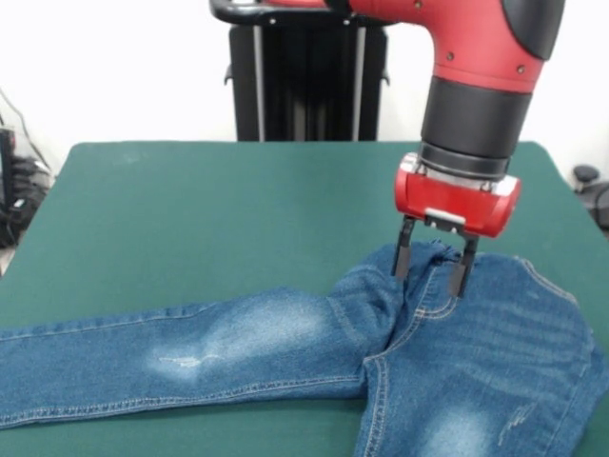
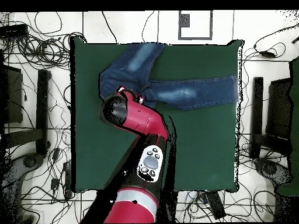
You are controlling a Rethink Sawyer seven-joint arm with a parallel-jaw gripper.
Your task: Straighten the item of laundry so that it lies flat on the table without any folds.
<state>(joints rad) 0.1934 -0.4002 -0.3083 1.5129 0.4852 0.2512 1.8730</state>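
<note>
The blue denim jeans (image 1: 238, 343) lie on the dark green table (image 1: 190, 209). One leg stretches left, and the other runs off the bottom right. The fabric is bunched into a ridge where the legs meet. My gripper (image 1: 434, 269) points down there at a slight tilt, its two black fingers apart, tips at the denim on either side of a fold near the jeans' far edge. In the overhead view the jeans (image 2: 187, 90) lie along the table's (image 2: 198, 146) top edge in a V. The arm's red wrist (image 2: 125, 108) covers most of the gripper and part of the jeans' edge.
The black pedestal (image 1: 304, 76) stands behind the table's far edge. Cables and dark stands (image 2: 35, 111) lie on the floor round the table. The jeans reach close to the table's edge at the front right (image 1: 595, 381).
</note>
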